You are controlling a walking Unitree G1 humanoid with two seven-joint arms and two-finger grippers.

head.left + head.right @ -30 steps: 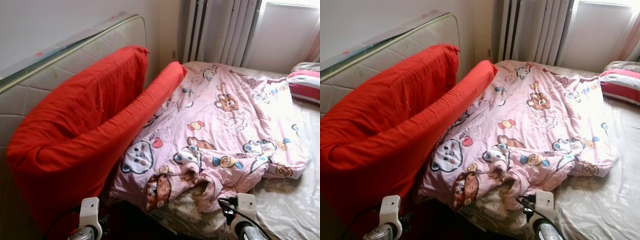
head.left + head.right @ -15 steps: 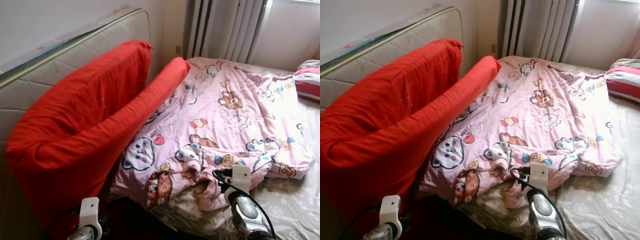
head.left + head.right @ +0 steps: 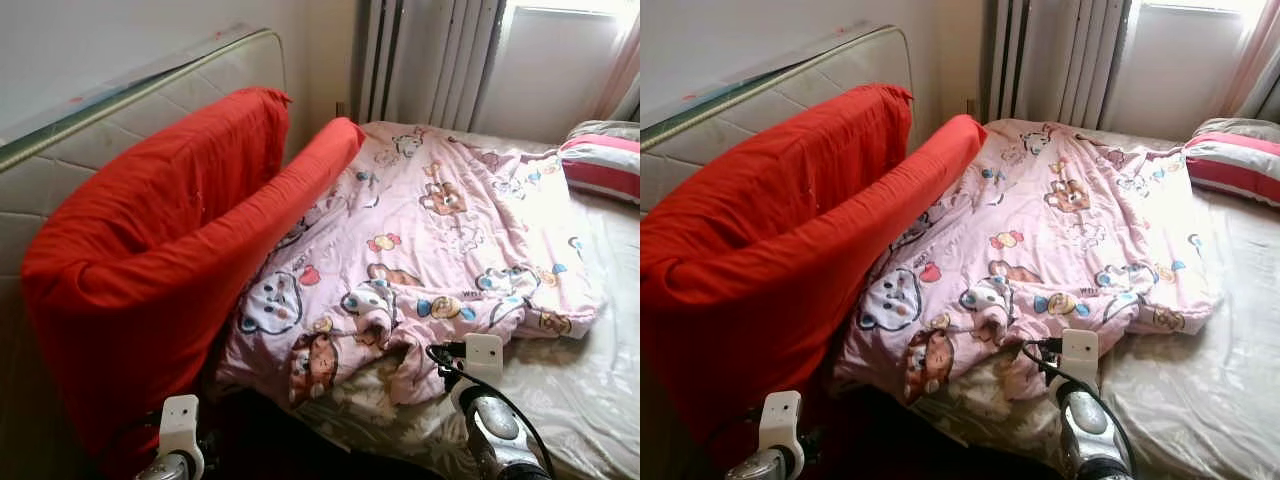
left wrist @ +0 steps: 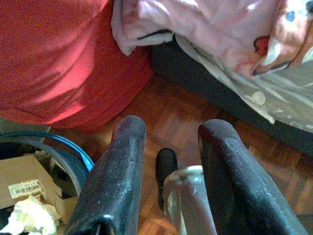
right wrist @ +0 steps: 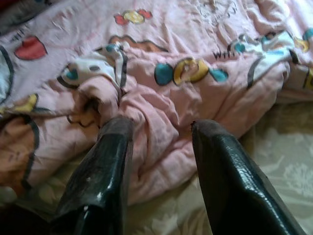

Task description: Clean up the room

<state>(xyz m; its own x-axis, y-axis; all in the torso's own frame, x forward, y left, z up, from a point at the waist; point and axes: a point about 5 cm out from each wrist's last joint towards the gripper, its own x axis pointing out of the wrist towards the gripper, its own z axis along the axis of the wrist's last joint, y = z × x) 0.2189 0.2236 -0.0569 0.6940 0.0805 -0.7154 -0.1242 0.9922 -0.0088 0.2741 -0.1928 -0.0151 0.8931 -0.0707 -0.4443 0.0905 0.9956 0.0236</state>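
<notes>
Right now the pink quilt (image 3: 440,250) lies rumpled across the bed (image 3: 600,400), its near hem bunched at the foot edge. My right gripper (image 5: 159,142) is spread apart, aimed at that bunched fold, just short of contact. To grab well: drive fingers deep around the thick ridge, catch the quilt alone, not the sheet under it. Red cushion (image 3: 170,260) leans alongside. Left gripper (image 4: 171,142) hangs apart above the wood floor (image 4: 166,112), idle.

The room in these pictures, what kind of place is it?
Most likely a bedroom in a home. A bed carries a rumpled pink cartoon quilt and a striped pillow, a spare mattress leans against the wall, and curtains hang by the window.
</notes>
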